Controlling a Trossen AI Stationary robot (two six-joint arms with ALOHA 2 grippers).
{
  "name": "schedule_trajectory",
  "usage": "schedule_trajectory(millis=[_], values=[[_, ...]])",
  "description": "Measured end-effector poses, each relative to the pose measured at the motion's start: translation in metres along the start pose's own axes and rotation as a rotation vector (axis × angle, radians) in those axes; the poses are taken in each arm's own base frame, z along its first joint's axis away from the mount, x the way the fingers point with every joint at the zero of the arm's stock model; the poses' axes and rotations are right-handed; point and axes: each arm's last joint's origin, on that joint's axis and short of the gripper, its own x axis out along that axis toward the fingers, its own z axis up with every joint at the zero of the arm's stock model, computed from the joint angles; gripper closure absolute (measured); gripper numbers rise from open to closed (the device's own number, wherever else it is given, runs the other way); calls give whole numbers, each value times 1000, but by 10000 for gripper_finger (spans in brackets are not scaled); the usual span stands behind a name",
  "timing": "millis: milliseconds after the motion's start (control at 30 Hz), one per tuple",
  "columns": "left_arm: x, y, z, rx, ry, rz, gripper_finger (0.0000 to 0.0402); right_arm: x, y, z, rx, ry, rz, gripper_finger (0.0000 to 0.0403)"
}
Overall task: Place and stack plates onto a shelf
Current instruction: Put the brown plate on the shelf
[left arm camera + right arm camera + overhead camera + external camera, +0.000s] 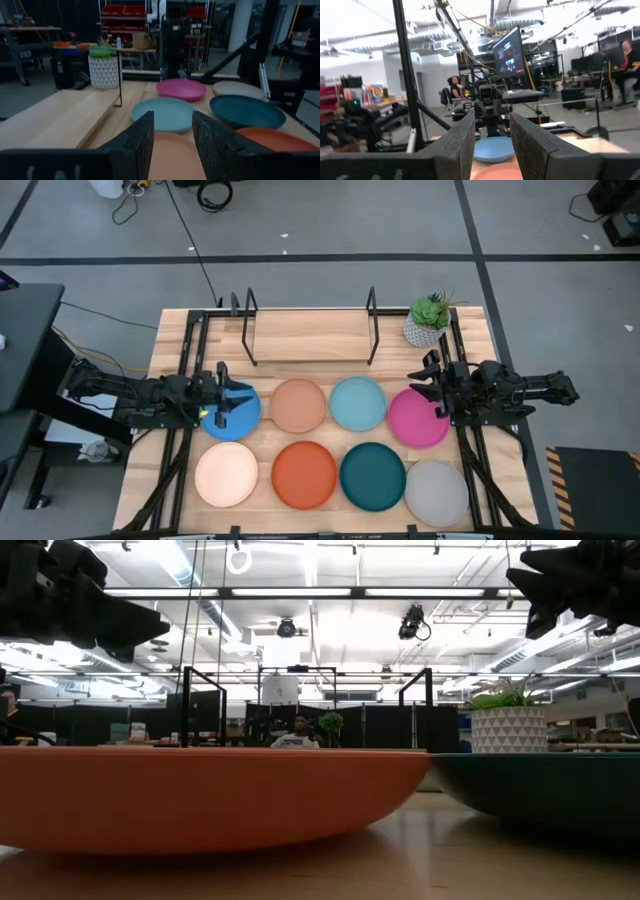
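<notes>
Eight plates lie in two rows on the wooden surface (470,330) — none on the shelf (310,336) behind them. The left claw (224,406) hangs over the blue plate (240,416), its fingers apart and holding nothing. The right claw (436,386) hangs over the magenta plate (415,420), fingers apart too. A small plant (428,320) stands beside the shelf.
</notes>
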Motion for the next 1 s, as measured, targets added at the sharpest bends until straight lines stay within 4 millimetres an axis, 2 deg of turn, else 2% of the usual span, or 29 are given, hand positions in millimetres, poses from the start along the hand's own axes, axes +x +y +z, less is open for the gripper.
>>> schedule_trajectory(millis=[100, 233, 467, 567, 733, 1000], values=[[0, 0, 1, 25, -10, -1, 260, 1, -1, -4, 50, 36, -33, 273], [0, 0, 3, 71, -31, 0, 260, 6, -3, -8, 33, 89, -74, 273], [-1, 0, 16, 85, -157, 4, 260, 22, -2, 1, 1, 160, -102, 273], [-2, 0, 20, 57, -201, 4, 260, 33, -3, 3, 19, 185, -135, 273], [-1, 0, 17, 28, -172, 0, 260, 53, -3, 3, 85, 257, -176, 273], [-1, 0, 16, 30, -163, 0, 260, 99, 0, -5, 56, 411, -252, 273]])
